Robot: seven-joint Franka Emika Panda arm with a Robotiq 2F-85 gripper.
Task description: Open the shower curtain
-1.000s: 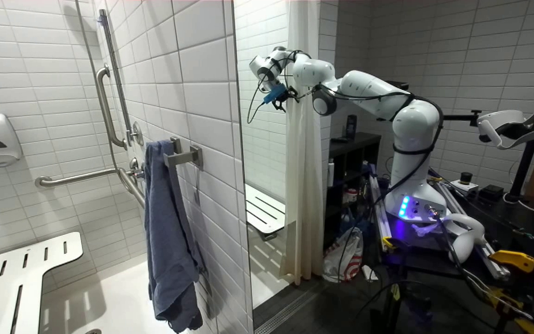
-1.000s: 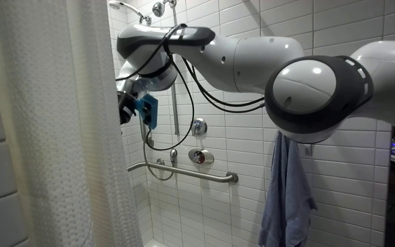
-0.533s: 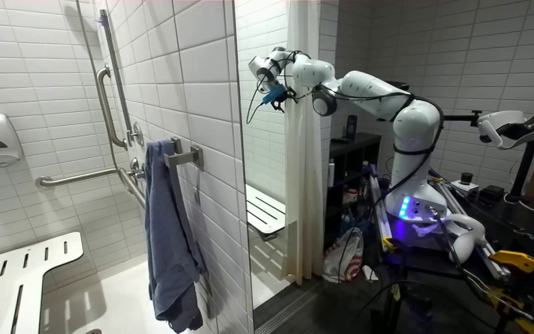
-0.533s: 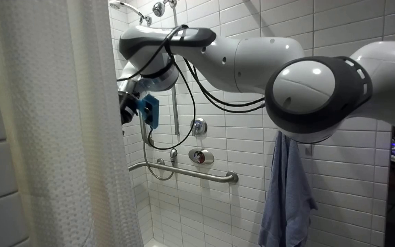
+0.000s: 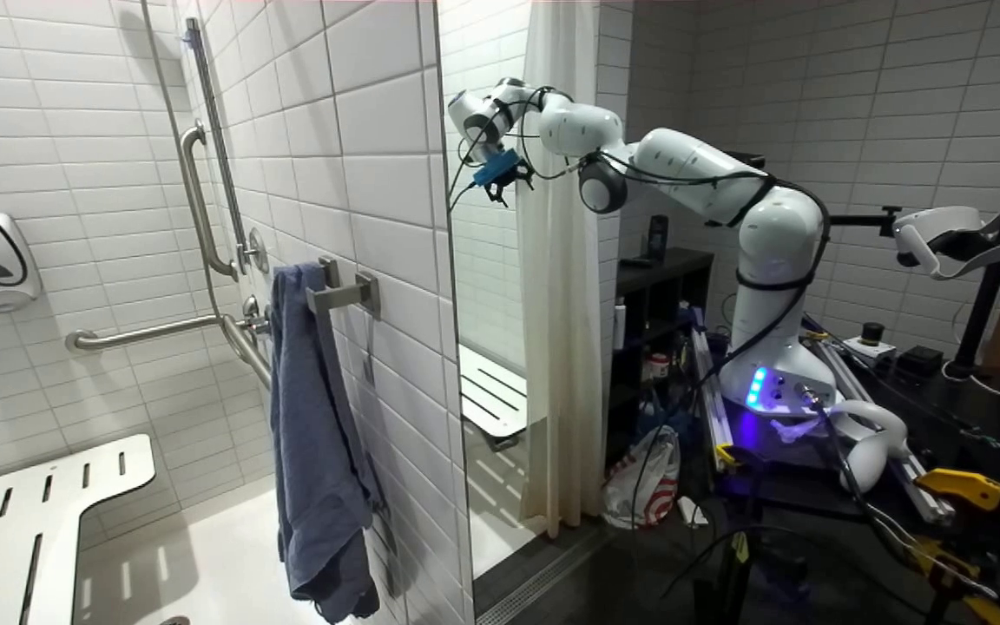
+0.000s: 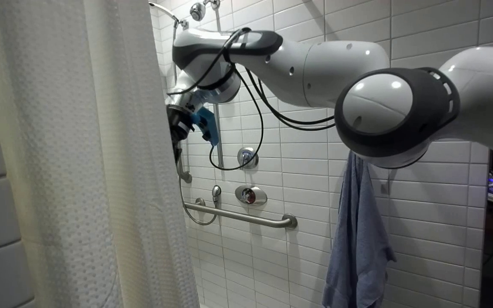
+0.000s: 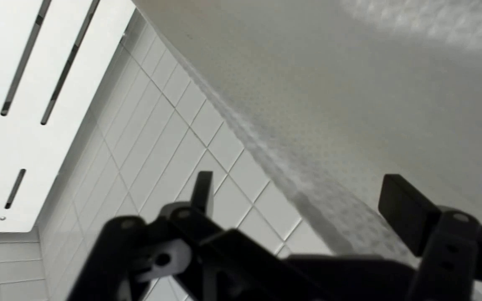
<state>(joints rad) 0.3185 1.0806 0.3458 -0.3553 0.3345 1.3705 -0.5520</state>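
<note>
In an exterior view the shower curtain (image 6: 79, 149) hangs at near left, partly hiding the gripper (image 7: 299, 190); the wrist view shows its jaws spread wide, the curtain's edge visible between them.

In an exterior view we see the shower curtain (image 6: 79, 171) hanging in soft folds on the left, its dimpled cloth running past the top and bottom of the view. The robot arm (image 6: 345, 70) stretches across from the right; its black end effector (image 6: 177, 147) sits partly hidden behind the curtain's edge, and whether the two touch we cannot tell. A blue block (image 6: 208, 125) is mounted beside it, a black cable (image 6: 262, 124) looping below. Against the white tiled wall (image 6: 302, 188) we make out a round chrome knob (image 6: 247, 157), a grab bar (image 6: 246, 217) and a blue-grey towel (image 6: 357, 239).
</note>
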